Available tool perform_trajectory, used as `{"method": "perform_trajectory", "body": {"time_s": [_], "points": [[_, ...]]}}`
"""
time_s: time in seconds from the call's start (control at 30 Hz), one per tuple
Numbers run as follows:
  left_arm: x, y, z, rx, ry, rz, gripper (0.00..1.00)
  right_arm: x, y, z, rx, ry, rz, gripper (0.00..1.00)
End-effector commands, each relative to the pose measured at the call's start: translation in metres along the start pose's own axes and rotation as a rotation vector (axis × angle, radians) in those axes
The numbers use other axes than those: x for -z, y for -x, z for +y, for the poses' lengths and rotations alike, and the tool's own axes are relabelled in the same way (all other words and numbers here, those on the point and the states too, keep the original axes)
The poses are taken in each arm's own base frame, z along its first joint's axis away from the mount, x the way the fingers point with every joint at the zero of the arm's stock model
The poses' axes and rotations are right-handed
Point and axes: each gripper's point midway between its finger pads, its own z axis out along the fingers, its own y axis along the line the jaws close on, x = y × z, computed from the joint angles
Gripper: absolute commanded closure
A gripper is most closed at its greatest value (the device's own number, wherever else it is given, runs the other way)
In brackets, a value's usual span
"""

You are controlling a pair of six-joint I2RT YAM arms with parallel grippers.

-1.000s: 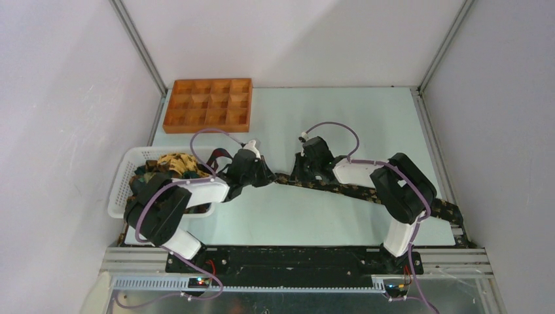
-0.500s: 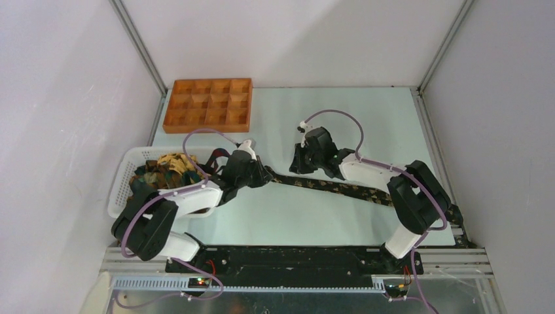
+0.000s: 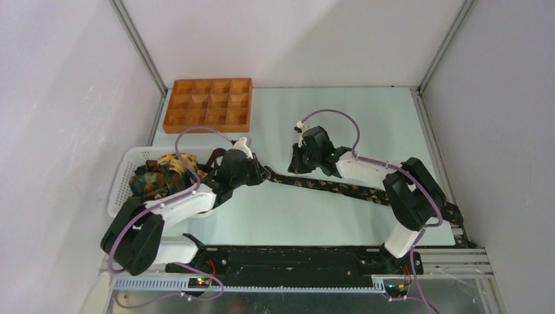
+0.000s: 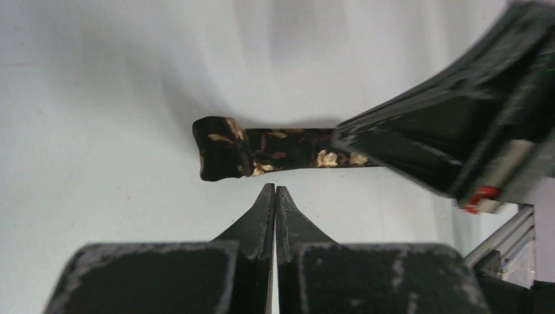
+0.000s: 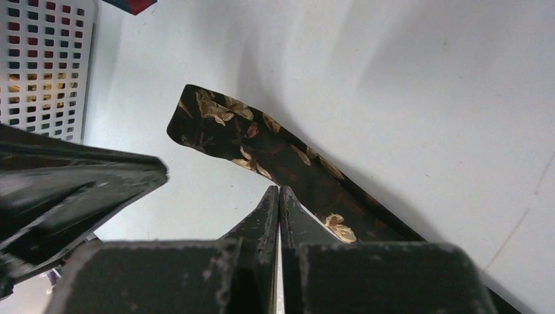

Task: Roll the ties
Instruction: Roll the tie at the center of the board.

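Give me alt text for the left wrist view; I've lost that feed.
The left hand, shut and empty, points at the end of a leaf-print tie lying on the pale table. The right hand crosses above the tie at right.

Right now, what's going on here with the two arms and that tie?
Two robot arms are working on one tie, which lies flat on the table from the centre toward the near right corner. The left hand and right hand are both shut and empty, with their tips close to the tie's centre end. That end looks slightly folded over, but no roll is formed yet. More ties are heaped in the basket on the left. The tray sits at the far left.
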Motion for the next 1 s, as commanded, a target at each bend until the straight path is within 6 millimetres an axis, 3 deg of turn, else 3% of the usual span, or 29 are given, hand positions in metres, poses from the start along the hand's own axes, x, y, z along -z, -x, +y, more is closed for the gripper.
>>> {"method": "perform_trajectory", "body": {"time_s": [0.0,0.13,0.3,0.67,0.97], "points": [[0.019,0.036,-0.018,-0.03,-0.055,-0.119,1.0,-0.009,0.006,0.024,0.004,0.075,-0.002,1.0],[0.023,0.046,-0.011,0.013,-0.036,-0.151,1.0,-0.023,-0.003,0.029,-0.014,0.095,0.031,1.0],[0.008,0.05,0.021,0.111,0.064,-0.138,1.0,-0.031,-0.012,0.033,-0.025,0.105,0.063,1.0],[-0.007,0.063,0.035,0.142,0.14,-0.142,1.0,-0.037,-0.03,0.028,-0.018,0.081,0.115,1.0],[-0.03,0.047,0.044,0.151,0.154,-0.064,1.0,-0.05,-0.028,0.02,-0.04,0.071,0.093,1.0]]}}
